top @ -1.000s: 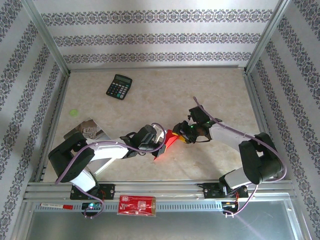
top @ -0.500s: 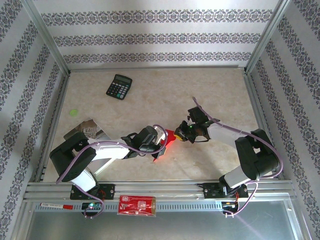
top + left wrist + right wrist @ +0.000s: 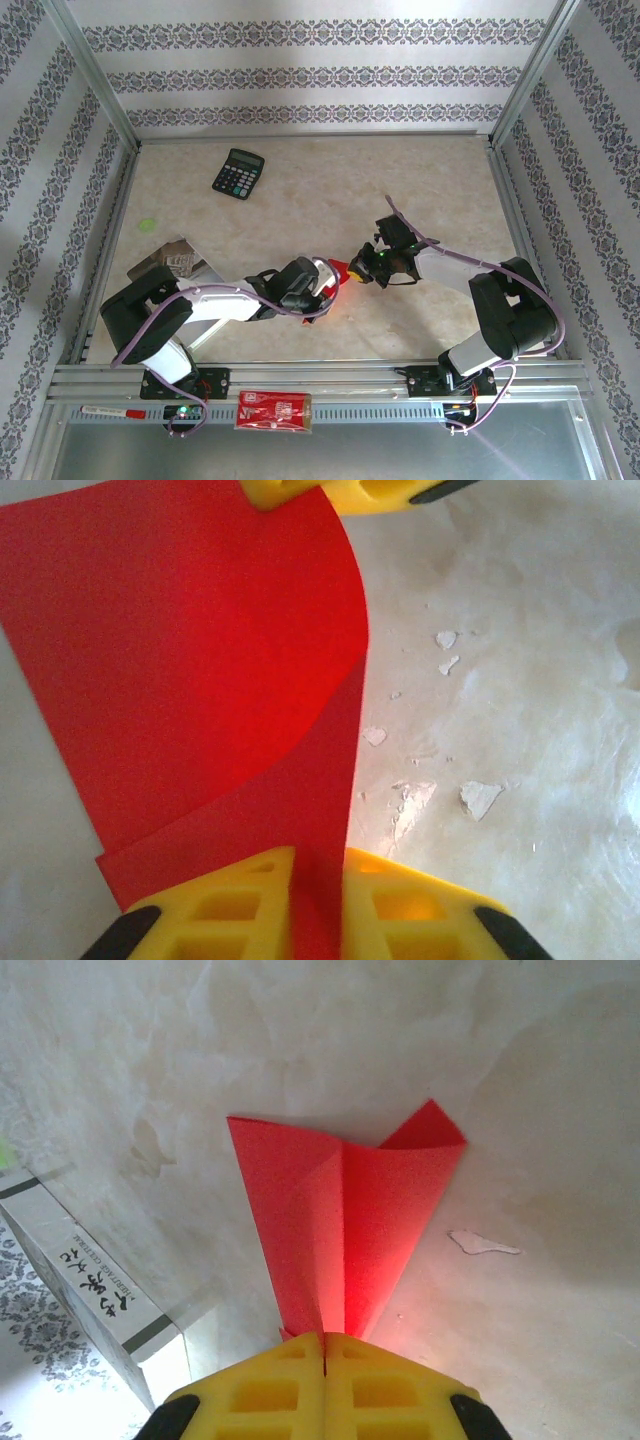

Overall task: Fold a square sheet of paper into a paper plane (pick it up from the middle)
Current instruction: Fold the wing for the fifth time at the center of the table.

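Observation:
The square sheet of paper is bright red and folded into a narrow wedge with a centre ridge, held above the table's middle between both arms. My right gripper is shut on its narrow end; from above that gripper is at the paper's right. My left gripper stands slightly open, a fold of the red paper running through the gap between its yellow fingers. From above the left gripper covers most of the sheet.
A black calculator lies at the back left. A white printed box sits by the left arm and shows in the right wrist view. A red printed packet rests on the front rail. The tabletop has chipped patches.
My right gripper has closed on the paper's end. The left gripper has shifted right over the sheet and its jaws have eased apart. Less red paper shows from above.

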Controlling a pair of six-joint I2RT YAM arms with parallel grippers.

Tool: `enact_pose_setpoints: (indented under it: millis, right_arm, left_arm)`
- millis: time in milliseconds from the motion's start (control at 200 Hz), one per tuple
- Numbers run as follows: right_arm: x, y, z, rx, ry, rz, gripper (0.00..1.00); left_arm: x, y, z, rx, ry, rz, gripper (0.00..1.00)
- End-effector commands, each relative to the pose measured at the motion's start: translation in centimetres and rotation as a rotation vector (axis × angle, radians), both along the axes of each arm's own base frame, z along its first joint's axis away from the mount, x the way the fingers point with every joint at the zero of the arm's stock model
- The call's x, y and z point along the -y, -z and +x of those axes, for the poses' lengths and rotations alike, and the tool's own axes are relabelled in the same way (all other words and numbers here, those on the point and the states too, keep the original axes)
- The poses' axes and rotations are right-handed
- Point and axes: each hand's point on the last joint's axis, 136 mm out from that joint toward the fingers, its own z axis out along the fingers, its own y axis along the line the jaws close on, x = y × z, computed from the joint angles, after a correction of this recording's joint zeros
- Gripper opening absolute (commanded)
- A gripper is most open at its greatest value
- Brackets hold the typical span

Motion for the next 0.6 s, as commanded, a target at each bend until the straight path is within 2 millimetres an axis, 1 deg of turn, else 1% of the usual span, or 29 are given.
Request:
enact_pose_setpoints:
  millis: [0, 155, 275, 460, 595]
  right_arm:
    - [-0.3, -0.1, -0.4, -0.024, 0.007, 0.032, 0.00]
    - [-0.4, -0.3, -0.5, -0.024, 0.006, 0.038, 0.00]
    - [-0.3, -0.3, -0.7, -0.026, 0.009, 0.037, 0.00]
    - [-0.4, -0.2, -0.7, -0.030, 0.007, 0.040, 0.00]
    - [-0.5, -0.3, -0.8, -0.031, 0.004, 0.043, 0.00]
  left_arm:
    - [-0.2, -0.8, 0.2, 0.079, 0.033, 0.051, 0.22]
    - [-0.6, -0.5, 0.7, 0.098, 0.010, 0.086, 0.31]
    - [-1.0, -0.7, 1.1, 0.120, -0.010, 0.103, 0.33]
    - [-0.9, -0.8, 1.2, 0.131, -0.007, 0.105, 0.33]
    - [-0.8, -0.8, 1.3, 0.128, -0.008, 0.103, 0.28]
